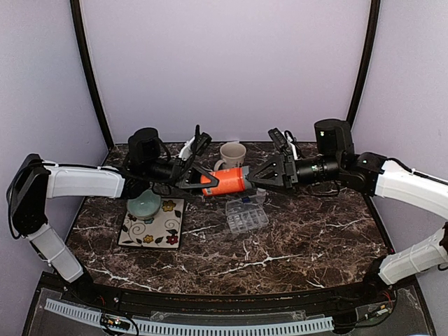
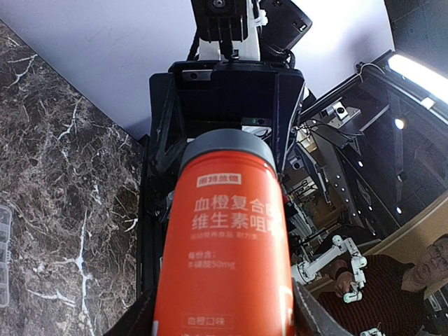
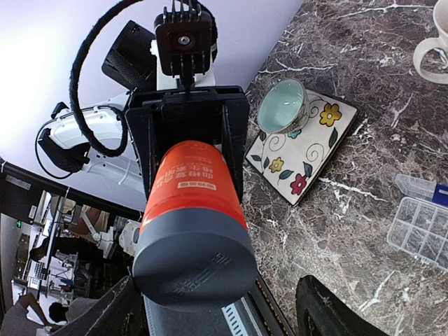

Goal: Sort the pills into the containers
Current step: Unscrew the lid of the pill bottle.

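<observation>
The left gripper (image 1: 199, 180) is clamping the orange bottle (image 1: 224, 182) while the right gripper (image 1: 257, 178), jaws apart, is straddling its unopened cap (image 3: 194, 262); no pills sorted.

1. The containers (image 1: 248, 220) are the small compartments of one clear, flat, rectangular organiser box (image 3: 420, 227). They are set out in a grid of even rows.
2. The box lies flat on the dark marbled tabletop (image 1: 308, 245), a little right of its middle. It is skewed to the tabletop's edges, with the compartments facing up.
3. Its hinged lid (image 1: 245, 201) appears swung open and rests just beyond the compartments on their far side. A small blue patch shows there.
4. The pills cannot be made out, as the compartments look too small in every view to tell what they hold.
</observation>
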Tool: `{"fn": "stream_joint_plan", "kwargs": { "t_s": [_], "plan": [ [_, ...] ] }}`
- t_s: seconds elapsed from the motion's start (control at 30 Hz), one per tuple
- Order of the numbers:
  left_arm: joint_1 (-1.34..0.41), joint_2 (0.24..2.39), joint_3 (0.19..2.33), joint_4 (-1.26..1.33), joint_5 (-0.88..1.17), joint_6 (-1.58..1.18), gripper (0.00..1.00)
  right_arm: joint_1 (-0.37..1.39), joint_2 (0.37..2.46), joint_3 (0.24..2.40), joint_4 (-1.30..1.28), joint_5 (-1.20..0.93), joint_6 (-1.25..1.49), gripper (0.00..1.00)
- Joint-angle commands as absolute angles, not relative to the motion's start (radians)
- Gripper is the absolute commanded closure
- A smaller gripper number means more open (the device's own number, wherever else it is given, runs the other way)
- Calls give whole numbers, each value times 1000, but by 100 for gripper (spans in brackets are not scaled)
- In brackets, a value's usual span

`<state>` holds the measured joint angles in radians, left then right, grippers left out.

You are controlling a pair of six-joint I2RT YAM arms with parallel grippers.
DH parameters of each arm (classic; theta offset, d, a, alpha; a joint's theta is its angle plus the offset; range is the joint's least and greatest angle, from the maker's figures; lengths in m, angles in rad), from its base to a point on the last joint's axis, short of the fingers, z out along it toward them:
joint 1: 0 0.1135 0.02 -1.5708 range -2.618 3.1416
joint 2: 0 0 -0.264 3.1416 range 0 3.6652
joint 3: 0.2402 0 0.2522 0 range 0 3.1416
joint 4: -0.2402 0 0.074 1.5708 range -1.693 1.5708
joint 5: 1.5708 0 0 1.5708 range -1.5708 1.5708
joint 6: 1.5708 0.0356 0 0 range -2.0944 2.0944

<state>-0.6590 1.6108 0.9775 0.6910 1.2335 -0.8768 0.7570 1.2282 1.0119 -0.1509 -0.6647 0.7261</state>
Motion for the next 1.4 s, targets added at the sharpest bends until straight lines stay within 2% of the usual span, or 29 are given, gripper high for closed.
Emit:
{"fn": "stream_joint_plan", "kwargs": {
  "t_s": [0.0,0.87,1.37],
  "plan": [
    [-654,1559,998,667,1235,-825,100,750,1237,1052,-75,-698,779,24],
    [-655,1538,1017,571,1219,-753,100,749,1311,1075,-70,-713,791,34],
    [-655,1536,1024,552,1215,-739,100,736,1289,1071,-109,-686,766,32]
  ]
}}
